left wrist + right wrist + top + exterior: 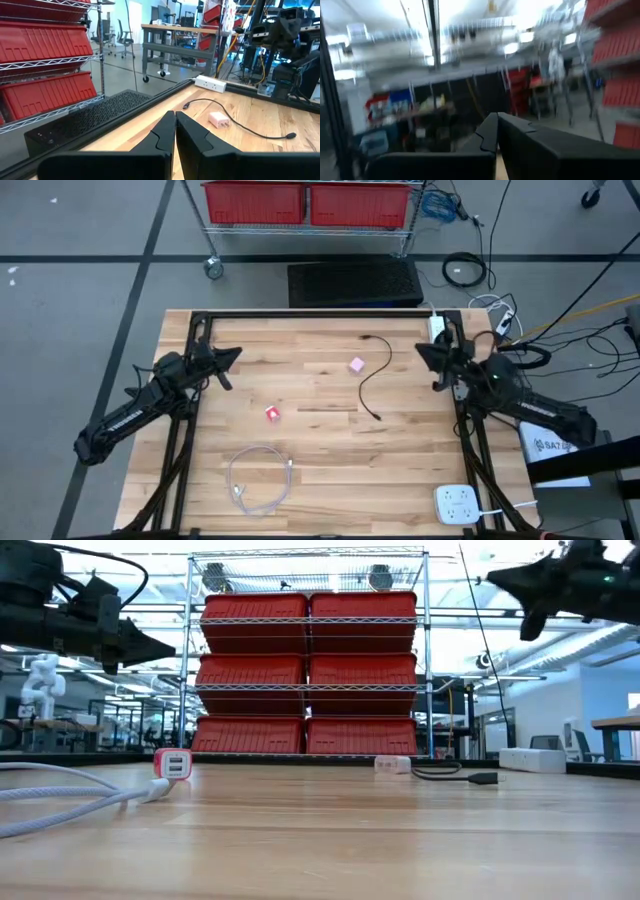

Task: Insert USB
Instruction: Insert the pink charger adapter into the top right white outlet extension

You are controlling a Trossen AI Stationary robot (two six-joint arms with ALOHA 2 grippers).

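Hovering at the table's left and right edges, the left gripper (232, 358) and right gripper (422, 352) had their jaws together; neither held anything. The white cable (262, 477) lay near-left, the red charger (272, 413) mid-table; opening wide before descending on the plug looked wise.

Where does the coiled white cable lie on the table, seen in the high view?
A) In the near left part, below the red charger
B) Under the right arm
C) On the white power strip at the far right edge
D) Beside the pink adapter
A: the white cable is coiled on the near left part of the table, just below the red charger and apart from the pink adapter.
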